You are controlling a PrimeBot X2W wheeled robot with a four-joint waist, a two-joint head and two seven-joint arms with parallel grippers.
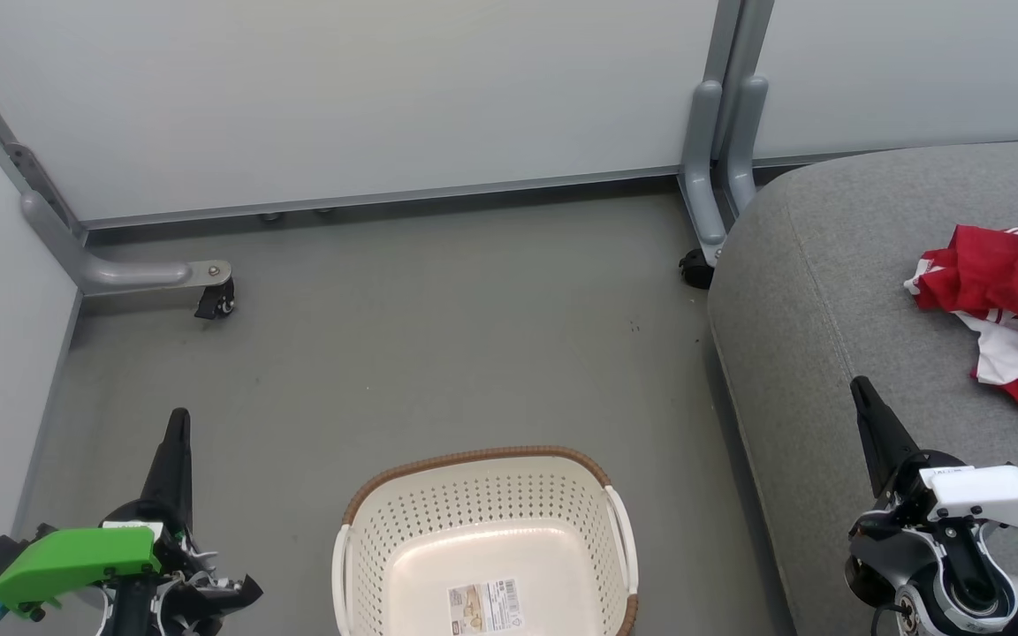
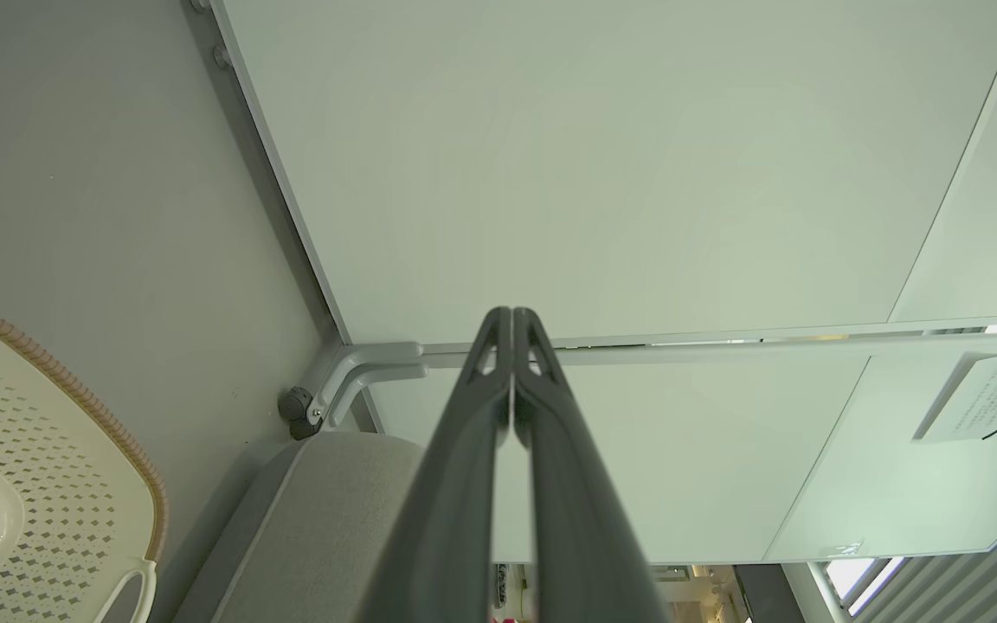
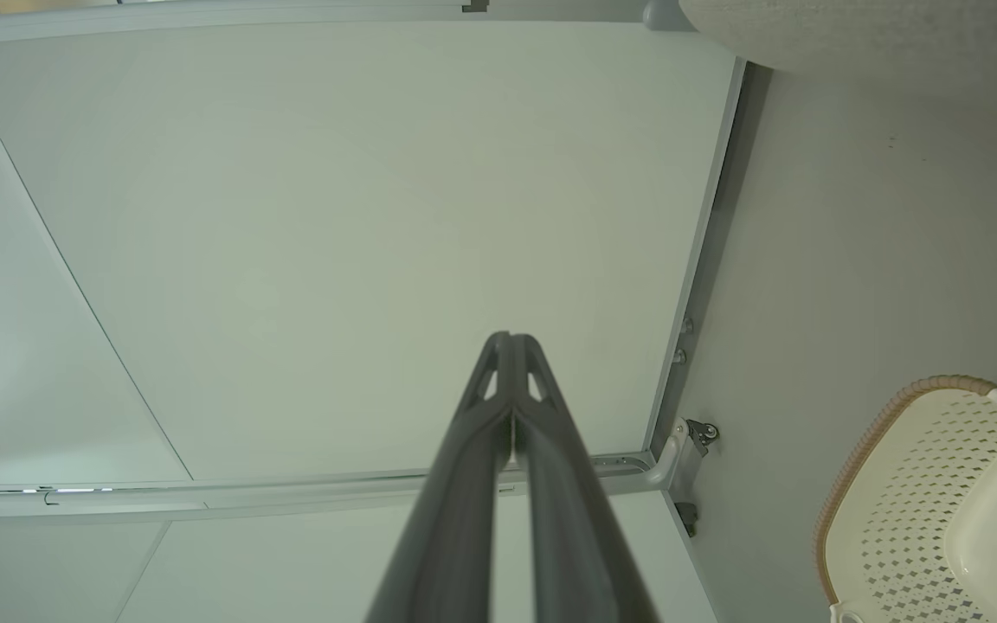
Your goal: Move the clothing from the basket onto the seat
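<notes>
ok so reading this one: both claws are pinched fully together with nothing in them. The left gripper [image 1: 178, 424] and right gripper [image 1: 862, 393] each show their two dark fingers pressed tip to tip, and the wrist views agree. The basket [image 1: 474, 458] sits on the floor between them, to the right of the left claw and to the left of the right one, down near wrist level. It's got nothing in it but a sticker [image 1: 484, 607] on the bottom. The clothing [image 1: 1004, 274] is a crumpled red and white heap ahead of the right claw and off to its right, well apart from the tips, lying on the seat [image 1: 827, 291]. The right claw itself hangs over the near part of the seat. So imo the transfer still has to be done and the step now is to pick up the clothing. To do that well I'd keep both claws high on the way in so they don't snag fabric or clip the basket rim. One caveat: the heap runs off the picture's edge, so I can't tell if all of it rests on the cushion. For the pick, the right claw is the closer one. Come from above and pinch a fold, don't drag.
</notes>
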